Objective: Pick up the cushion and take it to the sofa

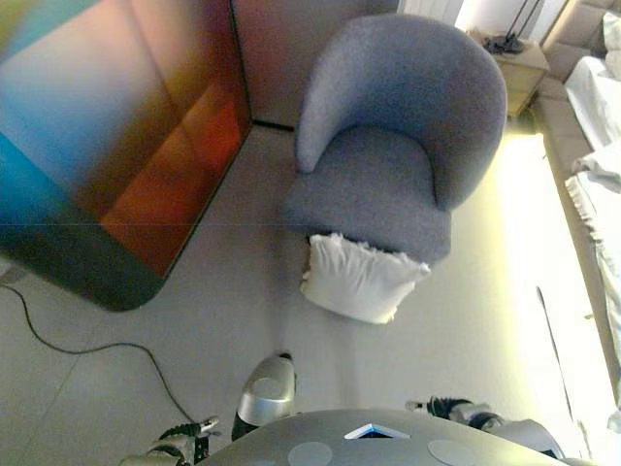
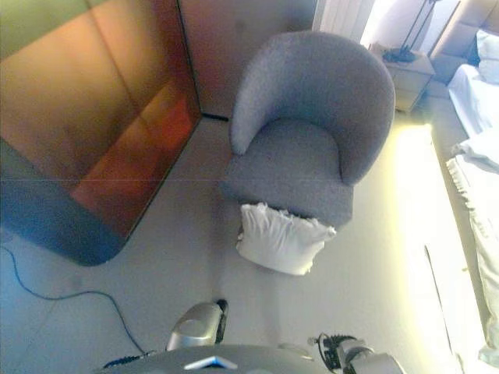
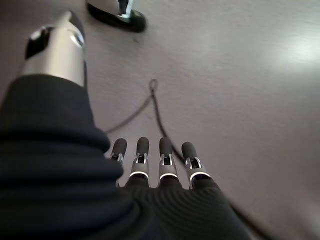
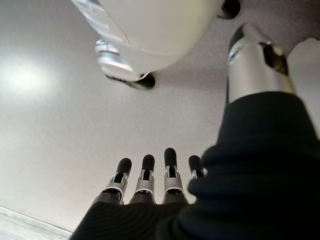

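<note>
Left hand (image 3: 165, 175): fingers straight, apart, holding nothing, over bare floor (image 3: 240, 90). Frame centre: white cushion (image 1: 359, 280) lies on the floor, touching the front edge of the grey armchair (image 1: 388, 146). Right hand (image 4: 150, 185): fingers straight, apart, empty. Far right: bed (image 1: 597, 126).

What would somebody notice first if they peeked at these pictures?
Probably the big grey armchair in the middle of the room, with a fluffy white cushion lying on the floor, leaning against its front. Next, the shiny dark cabinet glowing orange and blue on the left. The left robot hand and right robot hand hang open over the bare floor, holding nothing.
</note>
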Controlling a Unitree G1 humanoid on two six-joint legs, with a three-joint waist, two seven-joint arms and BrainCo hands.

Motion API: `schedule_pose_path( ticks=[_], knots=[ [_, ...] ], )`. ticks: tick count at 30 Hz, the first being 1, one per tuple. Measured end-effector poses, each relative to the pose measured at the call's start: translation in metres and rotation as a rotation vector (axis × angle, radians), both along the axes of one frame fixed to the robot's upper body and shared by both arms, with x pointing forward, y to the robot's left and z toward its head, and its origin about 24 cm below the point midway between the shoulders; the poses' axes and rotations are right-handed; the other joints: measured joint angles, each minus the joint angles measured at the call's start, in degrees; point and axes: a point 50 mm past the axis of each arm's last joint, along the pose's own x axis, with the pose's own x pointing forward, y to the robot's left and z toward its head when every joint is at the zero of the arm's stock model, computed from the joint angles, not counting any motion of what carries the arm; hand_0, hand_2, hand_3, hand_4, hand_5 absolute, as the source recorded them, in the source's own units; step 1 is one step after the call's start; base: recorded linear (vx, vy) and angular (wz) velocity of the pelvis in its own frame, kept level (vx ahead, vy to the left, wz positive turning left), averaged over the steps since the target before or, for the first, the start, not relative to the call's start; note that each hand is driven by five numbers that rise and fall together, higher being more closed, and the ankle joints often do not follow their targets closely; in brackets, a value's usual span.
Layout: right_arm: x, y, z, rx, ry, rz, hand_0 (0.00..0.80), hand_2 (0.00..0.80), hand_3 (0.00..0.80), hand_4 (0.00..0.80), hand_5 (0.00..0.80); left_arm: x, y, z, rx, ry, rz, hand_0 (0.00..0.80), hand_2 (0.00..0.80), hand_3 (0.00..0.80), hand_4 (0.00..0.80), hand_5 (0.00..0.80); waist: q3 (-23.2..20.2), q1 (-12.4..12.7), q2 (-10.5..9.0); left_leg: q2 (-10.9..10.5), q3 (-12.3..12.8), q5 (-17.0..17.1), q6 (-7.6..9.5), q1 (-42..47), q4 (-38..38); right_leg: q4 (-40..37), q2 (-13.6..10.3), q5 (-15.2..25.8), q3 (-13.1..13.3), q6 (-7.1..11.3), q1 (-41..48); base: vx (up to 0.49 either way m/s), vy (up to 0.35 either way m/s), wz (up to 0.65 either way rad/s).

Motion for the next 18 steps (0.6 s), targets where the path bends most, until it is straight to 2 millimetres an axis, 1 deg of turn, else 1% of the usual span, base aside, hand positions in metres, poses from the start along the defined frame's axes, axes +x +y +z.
schedule_pose_path(
  ticks=[1, 2, 3, 4, 5, 6, 7, 8, 9, 10, 11, 12, 13, 14, 15, 16, 18],
  knots=[
    [0.007, 0.001, 0.001, 0.004, -0.029, 0.01, 0.0, 0.0, 0.0, 0.0, 0.0, 0.009, 0.001, 0.001, 0.003, -0.019, -0.006, 0.0, 0.0, 0.0, 0.0, 0.0, -0.3, -0.6, 0.15, -0.1, 0.6, -0.1, 0.27, 0.5, -1.2, 4.9, -0.2, 1.7, -1.0, 1.0, -3.7, 0.4, 0.205, -0.45],
    [0.014, 0.001, 0.002, 0.005, -0.058, 0.019, 0.0, 0.0, 0.0, 0.0, 0.0, 0.014, 0.003, 0.002, 0.009, -0.026, -0.01, 0.0, 0.0, 0.0, 0.0, 0.0, -0.6, -1.0, 0.54, 0.3, 1.6, 0.7, 0.88, 2.1, -3.7, 10.3, -0.5, 3.9, -1.3, 1.3, -7.0, 0.349, 0.14, -0.33],
    [0.018, 0.001, 0.002, 0.007, -0.084, 0.028, 0.0, 0.0, 0.0, 0.0, 0.0, 0.015, 0.006, 0.003, 0.018, -0.022, -0.028, 0.0, 0.0, 0.0, 0.0, 0.0, -1.1, -1.9, 1.11, 0.3, 1.8, 1.9, 1.41, 3.8, -6.3, 12.8, -0.5, 5.0, -1.7, 1.3, -8.2, 0.285, 0.091, -0.22],
    [0.021, 0.001, 0.003, 0.008, -0.102, 0.036, 0.0, 0.0, 0.0, 0.0, 0.0, 0.023, 0.01, 0.006, 0.027, -0.037, -0.04, 0.0, 0.0, 0.0, 0.0, 0.0, -1.3, -2.9, 1.48, 0.4, 2.2, 2.3, 1.59, 5.1, -8.3, 13.3, -0.3, 5.0, -2.5, 1.71, -9.3, 0.274, 0.068, -0.14],
    [0.022, 0.002, 0.003, 0.01, -0.111, 0.047, 0.0, 0.0, 0.0, 0.0, 0.0, 0.025, 0.014, 0.007, 0.039, -0.027, -0.048, 0.0, 0.0, 0.0, 0.0, 0.0, -2.0, -3.2, 1.97, 1.0, 2.5, 2.7, 1.5, 5.8, -9.9, 12.0, -0.1, 4.9, -4.0, 1.59, -10.5, 0.209, 0.043, -0.31],
    [0.025, 0.002, 0.003, 0.012, -0.123, 0.055, 0.0, 0.0, 0.0, 0.0, 0.0, 0.031, 0.017, 0.009, 0.047, -0.04, -0.055, 0.0, 0.0, 0.0, 0.0, 0.0, -2.3, -3.0, 1.93, 1.6, 3.3, 3.4, 0.99, 6.7, -11.2, 9.6, 0.1, 5.0, -6.0, 1.64, -11.5, 0.184, 0.026, -0.58],
    [0.03, 0.002, 0.004, 0.011, -0.137, 0.059, 0.0, 0.0, 0.0, 0.0, 0.0, 0.04, 0.019, 0.012, 0.054, -0.055, -0.058, 0.0, 0.0, 0.0, 0.0, 0.0, -2.0, -3.4, 2.35, 2.3, 3.6, 3.0, 1.31, 8.0, -13.3, 7.9, 0.2, 4.9, -8.3, 1.5, -13.9, 0.135, -0.001, -0.71],
    [0.037, 0.003, 0.006, 0.009, -0.157, 0.079, 0.0, 0.0, 0.0, 0.0, 0.0, 0.039, 0.02, 0.012, 0.053, -0.045, -0.051, 0.0, 0.0, 0.0, 0.0, 0.0, -1.8, -3.7, 3.31, 3.6, 4.1, 3.7, 0.49, 8.8, -14.7, 4.9, 1.4, 5.1, -9.8, 1.48, -15.4, 0.147, -0.021, -0.58],
    [0.041, 0.003, 0.007, 0.008, -0.168, 0.1, 0.0, 0.0, 0.0, 0.0, 0.0, 0.039, 0.018, 0.011, 0.047, -0.037, -0.047, 0.0, 0.0, 0.0, 0.0, 0.0, -1.6, -4.6, 3.94, 4.8, 4.2, 4.0, 0.08, 9.5, -15.8, 0.3, 2.4, 6.4, -10.9, 2.01, -16.7, 0.177, -0.03, -0.24],
    [0.043, 0.003, 0.007, 0.008, -0.178, 0.106, 0.0, 0.0, 0.0, 0.0, 0.0, 0.043, 0.016, 0.011, 0.042, -0.04, -0.045, 0.0, 0.0, 0.0, 0.0, 0.0, -1.5, -5.6, 3.79, 5.1, 4.2, 4.3, -0.51, 9.9, -16.7, -3.2, 2.4, 8.5, -11.2, 2.37, -18.1, 0.194, -0.034, 0.01],
    [0.043, 0.003, 0.007, 0.011, -0.189, 0.102, 0.0, 0.0, 0.0, 0.0, 0.0, 0.044, 0.015, 0.011, 0.037, -0.045, -0.04, 0.0, 0.0, 0.0, 0.0, 0.0, -1.4, -6.5, 3.39, 5.2, 4.1, 4.7, -1.07, 10.6, -17.9, -7.0, 2.0, 11.5, -11.1, 3.01, -19.0, 0.213, -0.044, 0.1],
    [0.042, 0.003, 0.007, 0.011, -0.192, 0.102, 0.0, 0.0, 0.0, 0.0, 0.0, 0.043, 0.013, 0.01, 0.033, -0.043, -0.039, 0.0, 0.0, 0.0, 0.0, 0.0, -1.3, -7.2, 3.04, 5.2, 3.9, 5.0, -1.6, 11.7, -19.0, -11.3, 1.8, 15.1, -11.1, 2.95, -19.0, 0.204, -0.054, 0.18],
    [0.04, 0.003, 0.007, 0.014, -0.189, 0.099, 0.0, 0.0, 0.0, 0.0, 0.0, 0.04, 0.012, 0.009, 0.035, -0.037, -0.035, 0.0, 0.0, 0.0, 0.0, 0.0, -1.5, -7.9, 2.11, 4.8, 3.4, 5.2, -2.77, 12.8, -20.2, -15.1, 1.3, 18.9, -11.5, 2.7, -18.4, 0.202, -0.071, 0.22],
    [0.035, 0.004, 0.005, 0.016, -0.181, 0.097, 0.0, 0.0, 0.0, 0.0, 0.0, 0.037, 0.013, 0.009, 0.041, -0.032, -0.031, 0.0, 0.0, 0.0, 0.0, 0.0, -1.5, -7.8, 0.74, 3.9, 3.0, 4.9, -3.96, 14.3, -21.3, -16.4, 0.9, 24.9, -11.6, 0.3, -17.6, 0.212, -0.109, 0.18],
    [0.032, -0.003, 0.006, -0.001, -0.174, 0.106, 0.0, 0.0, 0.0, 0.0, 0.0, 0.032, 0.005, 0.006, 0.021, -0.023, -0.019, 0.0, 0.0, 0.0, 0.0, 0.0, -1.7, -7.7, 1.85, 5.3, 2.3, 4.7, -4.45, 15.2, -21.6, -17.0, 2.5, 24.1, -12.0, -0.11, -16.2, 0.206, -0.132, 0.02],
    [0.032, -0.008, 0.008, -0.016, -0.169, 0.117, 0.0, 0.0, 0.0, 0.0, 0.0, 0.027, 0.0, 0.003, 0.007, -0.016, -0.003, 0.0, 0.0, 0.0, 0.0, 0.0, -2.2, -7.6, 3.33, 6.9, 1.7, 4.0, -5.34, 15.4, -21.4, -18.4, 4.1, 24.1, -12.1, -0.62, -15.3, 0.268, -0.212, -0.06],
    [0.032, -0.019, 0.01, -0.037, -0.167, 0.126, 0.0, 0.0, 0.0, 0.0, 0.0, 0.019, -0.005, 0.001, -0.004, 0.003, 0.008, 0.0, 0.0, 0.0, 0.0, 0.0, -2.0, -7.6, 5.04, 8.8, 1.0, 3.1, -6.68, 15.4, -20.2, -21.5, 6.3, 25.0, -12.8, -1.59, -12.8, 0.267, -0.252, 0.04]
  ],
)
